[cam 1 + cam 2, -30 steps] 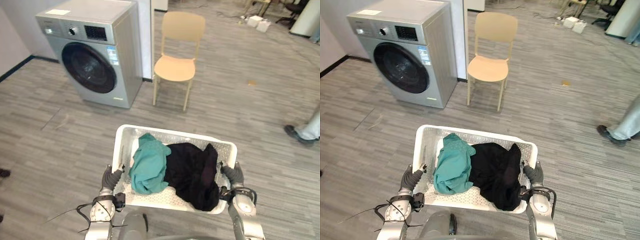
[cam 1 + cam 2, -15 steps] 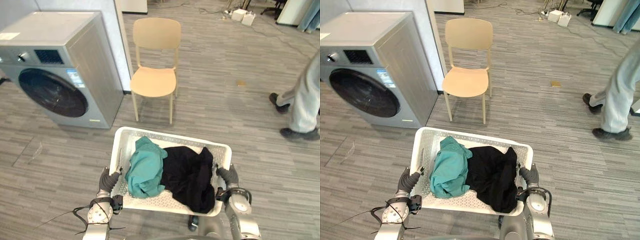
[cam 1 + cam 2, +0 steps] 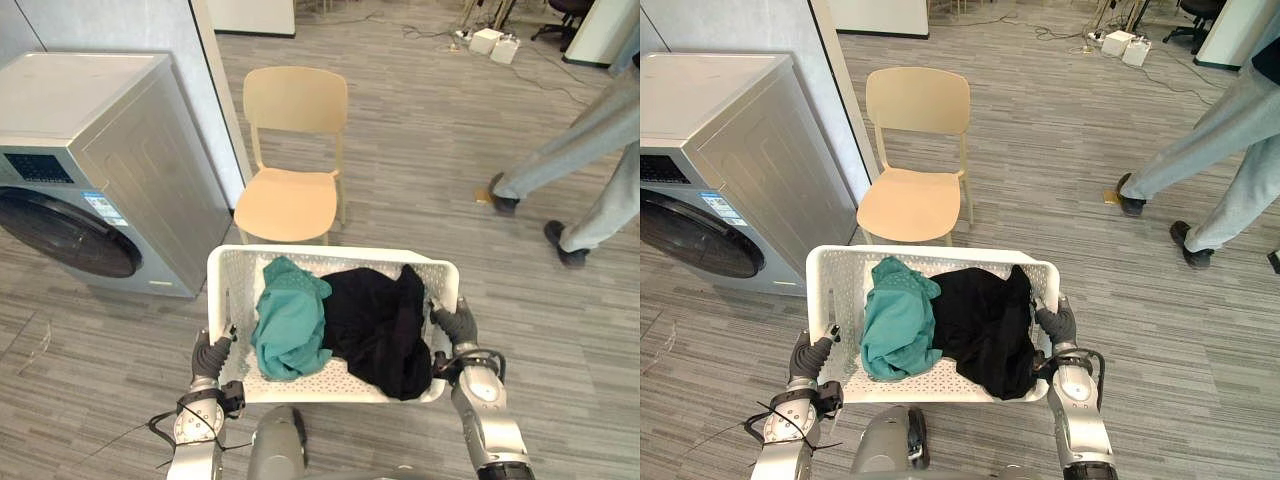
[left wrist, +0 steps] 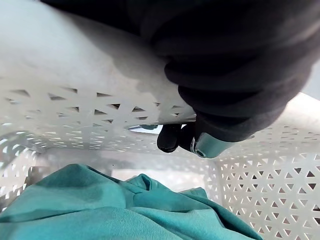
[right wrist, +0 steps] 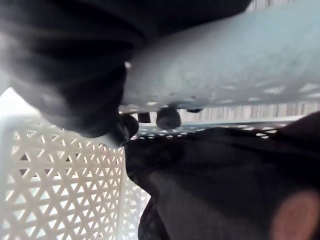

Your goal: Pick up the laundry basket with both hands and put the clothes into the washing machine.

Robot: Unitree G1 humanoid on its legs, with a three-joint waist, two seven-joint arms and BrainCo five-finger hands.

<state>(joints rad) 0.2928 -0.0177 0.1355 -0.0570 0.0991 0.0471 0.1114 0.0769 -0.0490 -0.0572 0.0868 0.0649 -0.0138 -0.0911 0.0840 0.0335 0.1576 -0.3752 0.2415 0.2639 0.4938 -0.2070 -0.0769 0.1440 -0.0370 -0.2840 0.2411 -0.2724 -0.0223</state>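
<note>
Gripping the laundry basket [image 3: 330, 254] at its short sides: left hand [image 3: 210, 356] and right hand [image 3: 457, 325] each have fingers curled under the edge. Teal cloth [image 3: 290, 325] and black cloth [image 3: 380, 335] lie inside. Best, I think: hold it level, equal pull both sides. Washing machine [image 3: 95, 170] is ahead-left, door looks closed. Chair [image 3: 290, 200] stands just beyond the basket, so turn left w/ care. Person [image 3: 585, 140] walks at right, well apart

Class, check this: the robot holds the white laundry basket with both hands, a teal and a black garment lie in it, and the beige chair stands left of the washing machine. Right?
No: in the left eye view the beige chair stands right of the washing machine. The rest holds: left hand and right hand hold the white laundry basket, teal garment and black garment inside.
</note>
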